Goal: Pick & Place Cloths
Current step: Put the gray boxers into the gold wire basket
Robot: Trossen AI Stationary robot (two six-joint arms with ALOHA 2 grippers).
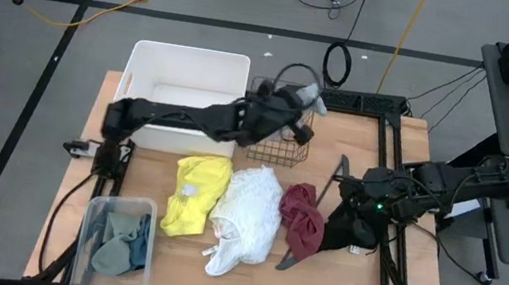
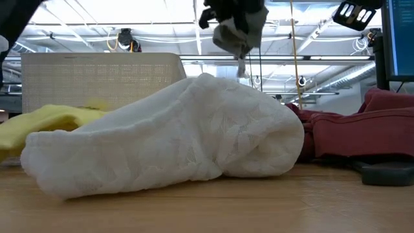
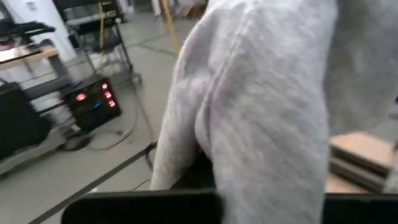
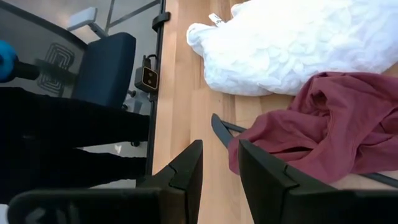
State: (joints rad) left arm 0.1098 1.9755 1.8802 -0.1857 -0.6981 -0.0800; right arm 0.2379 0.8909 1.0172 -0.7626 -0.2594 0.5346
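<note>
My left gripper (image 1: pixel 293 101) is raised over the wire basket (image 1: pixel 280 138) at the table's far side, shut on a grey cloth (image 1: pixel 310 93) that hangs high in the low view (image 2: pixel 238 35). On the table lie a yellow cloth (image 1: pixel 198 195), a white cloth (image 1: pixel 248 220) and a maroon cloth (image 1: pixel 302 218), side by side. My right gripper (image 1: pixel 354 192) hovers above the table, open, fingers (image 4: pixel 186 168) pointing at bare wood beside the maroon cloth (image 4: pixel 329 124). Teal and sage cloths (image 1: pixel 118 244) sit in a clear tub. My left gripper holds the grey cloth (image 2: pixel 240 26) from the side, bunched, lifted clear of the table. The cloth hangs below the fingers, with a thin end dangling (image 2: pixel 240 65). In the left wrist view the cloth (image 3: pixel 261 112) fills the picture and hides the fingers, so the held part cannot be told.
A white plastic bin (image 1: pixel 192 52) stands at the far left next to the wire basket. A black clothes hanger (image 1: pixel 338 173) lies under the maroon cloth. The clear tub (image 1: pixel 92 214) is at the near left corner. Bare wood shows along the near edge.
</note>
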